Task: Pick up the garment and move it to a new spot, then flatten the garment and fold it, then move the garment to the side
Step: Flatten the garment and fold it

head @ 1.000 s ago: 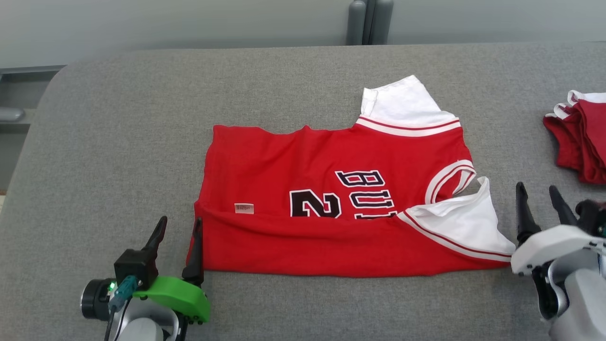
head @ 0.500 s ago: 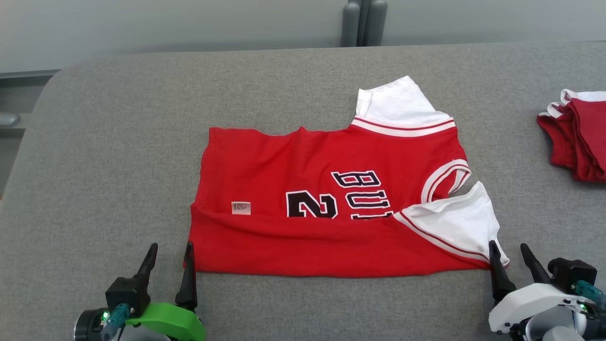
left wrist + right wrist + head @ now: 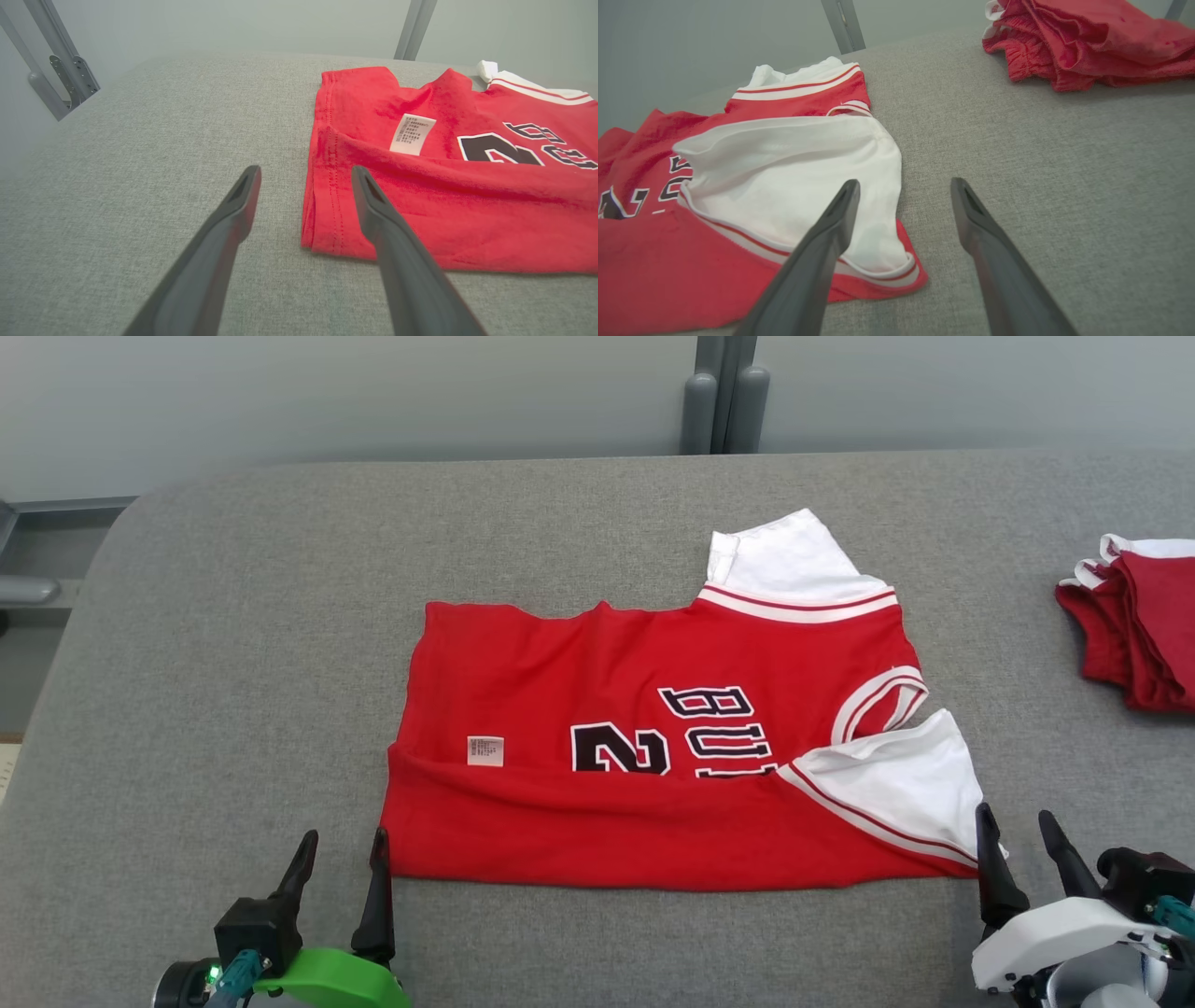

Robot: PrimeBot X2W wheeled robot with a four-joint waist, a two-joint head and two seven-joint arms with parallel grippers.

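Note:
The garment [image 3: 653, 747] is a red jersey with white sleeves and black lettering, lying flat on the grey table with its near long edge folded up over the body. My left gripper [image 3: 341, 854] is open at the jersey's near left corner [image 3: 322, 233], its right finger over the hem, nothing between the fingers. My right gripper [image 3: 1018, 831] is open at the near right corner, beside the white sleeve [image 3: 798, 182], its left finger over the sleeve's edge. Both wrist views show the garment [image 3: 444, 186] [image 3: 644, 252] lying loose on the table.
A pile of folded red garments [image 3: 1134, 616] lies at the table's right edge, also seen in the right wrist view as a red pile [image 3: 1087, 42]. Grey table surface [image 3: 233, 663] spreads to the left and behind the jersey. Two grey posts [image 3: 724, 401] stand behind the table.
Both grippers have drawn back toward me from the jersey's near fold and now sit at its near corners; the right one also moved left. The camera shifted slightly.

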